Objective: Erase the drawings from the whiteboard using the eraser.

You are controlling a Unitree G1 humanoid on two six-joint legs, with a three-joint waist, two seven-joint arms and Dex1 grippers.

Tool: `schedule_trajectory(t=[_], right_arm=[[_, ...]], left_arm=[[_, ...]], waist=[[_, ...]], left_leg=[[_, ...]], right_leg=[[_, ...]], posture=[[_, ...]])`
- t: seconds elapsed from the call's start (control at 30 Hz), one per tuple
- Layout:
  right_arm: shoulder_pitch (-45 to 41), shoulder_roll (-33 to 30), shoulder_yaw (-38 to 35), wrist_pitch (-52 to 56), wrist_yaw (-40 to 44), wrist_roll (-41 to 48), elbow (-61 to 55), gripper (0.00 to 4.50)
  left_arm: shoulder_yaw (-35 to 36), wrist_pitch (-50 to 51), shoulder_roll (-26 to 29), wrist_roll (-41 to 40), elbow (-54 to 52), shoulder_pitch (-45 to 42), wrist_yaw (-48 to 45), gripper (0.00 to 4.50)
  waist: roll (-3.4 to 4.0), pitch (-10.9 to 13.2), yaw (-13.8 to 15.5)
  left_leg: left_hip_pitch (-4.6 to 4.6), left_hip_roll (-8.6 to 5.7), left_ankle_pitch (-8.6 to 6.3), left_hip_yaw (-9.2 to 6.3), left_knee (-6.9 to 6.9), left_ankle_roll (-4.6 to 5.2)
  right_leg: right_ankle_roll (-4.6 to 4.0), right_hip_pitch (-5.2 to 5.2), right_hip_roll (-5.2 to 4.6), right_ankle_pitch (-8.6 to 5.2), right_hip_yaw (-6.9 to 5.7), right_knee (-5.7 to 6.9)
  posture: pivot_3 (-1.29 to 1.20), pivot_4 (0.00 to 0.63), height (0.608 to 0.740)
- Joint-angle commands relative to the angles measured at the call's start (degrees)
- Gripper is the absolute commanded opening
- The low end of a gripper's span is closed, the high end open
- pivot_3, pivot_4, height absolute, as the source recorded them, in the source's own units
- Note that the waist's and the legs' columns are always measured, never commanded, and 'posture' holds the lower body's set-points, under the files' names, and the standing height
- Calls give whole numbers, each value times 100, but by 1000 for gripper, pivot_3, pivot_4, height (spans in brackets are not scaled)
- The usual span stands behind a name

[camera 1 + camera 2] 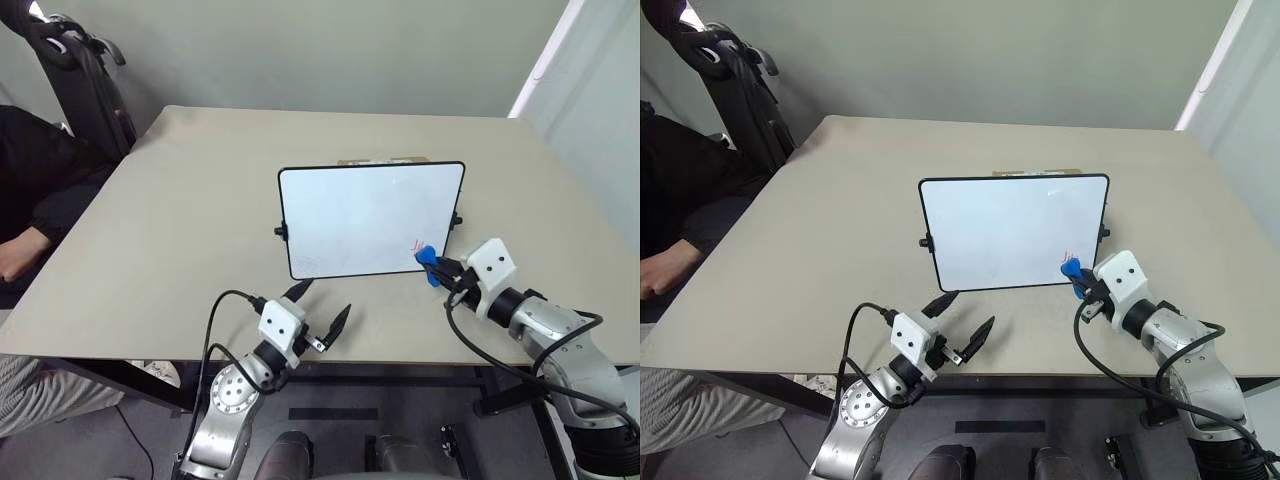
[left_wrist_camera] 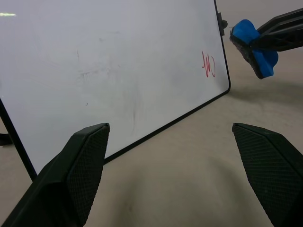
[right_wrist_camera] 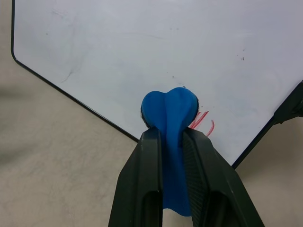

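The whiteboard (image 1: 370, 218) stands tilted on the beige table, black-framed. A small red drawing (image 2: 209, 65) sits near its lower right corner. My right gripper (image 3: 171, 137) is shut on the blue eraser (image 3: 170, 109), whose tip is in the air off the board's lower right corner, clear of the red strokes (image 3: 202, 122). In the head views the eraser (image 1: 430, 264) overlaps that corner. My left gripper (image 1: 322, 308) hangs open in front of the board's lower left part, apart from it, with nothing between its fingers (image 2: 80, 165).
The beige table (image 1: 180, 220) spreads wide around the board. A person's arm in a dark sleeve (image 1: 30, 225) rests at the table's left edge. A dark chair (image 1: 85, 70) stands at the back left. Black cables loop from both wrists at the near edge.
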Motion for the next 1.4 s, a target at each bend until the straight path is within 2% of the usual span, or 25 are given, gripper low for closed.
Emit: schedule_trajectory(t=[0.03,0.13,0.23,0.4,0.53,0.67,0.8,1.13,1.4], right_arm=[[9,-6,-566,428,-234,205,-150,629],[-43,-115,-1179,1246,-194,733,-170,629],[-132,-327,-1458,2030,-172,981,-61,629],[-416,-547,-1478,3178,-285,1147,405,629],[-666,-607,-1331,3481,-399,1019,741,629],[-845,-655,-1249,3462,-440,935,897,1559],[-828,-776,-1286,3511,-408,965,833,2968],[-875,-1071,-1405,3838,-438,1021,707,2968],[-1221,-1111,-1420,3980,-374,1037,1185,2968]], left_arm=[[-18,-68,4,-14,-260,11,-11,4500],[-25,-74,7,-11,-244,-1,-18,4500],[-65,-78,-13,11,-221,-3,-11,4500],[-125,-94,-54,52,-233,45,29,4500],[-174,-98,-76,82,-282,103,84,4500],[-189,-104,-90,99,-286,127,128,4500],[-182,-105,-87,95,-265,118,143,4500],[-180,-99,-99,55,-198,71,115,4500],[-196,-113,-125,74,-187,73,134,4500]], waist=[[0,0,13],[-4,3,25],[-14,8,24],[-13,8,3],[-9,7,5],[-7,6,5],[-5,5,19],[-4,5,17],[-4,4,16]], left_leg=[[0,0,-1,0,0,-1],[-4,-3,-11,3,0,-18],[-5,-4,-11,8,1,-19],[-1,-1,-7,10,0,-19],[-1,-2,18,10,-1,21],[-1,-2,21,10,-3,29],[-2,-2,20,9,-4,32],[-5,-2,13,10,-5,25],[-3,-3,12,11,-5,25]], right_leg=[[-1,-1,0,-1,0,0],[-9,0,-3,-7,1,-1],[-20,7,-3,-13,5,0],[-22,8,0,-14,5,8],[-19,4,0,-12,8,8],[-18,0,0,-12,8,8],[-11,-2,0,-12,8,7],[-6,0,0,-11,8,8],[-8,-3,0,-11,14,7]], posture=[[0,150,730],[0,150,730],[0,150,730],[0,150,730],[0,150,730],[0,150,730],[0,150,730],[0,150,730],[0,150,730]])
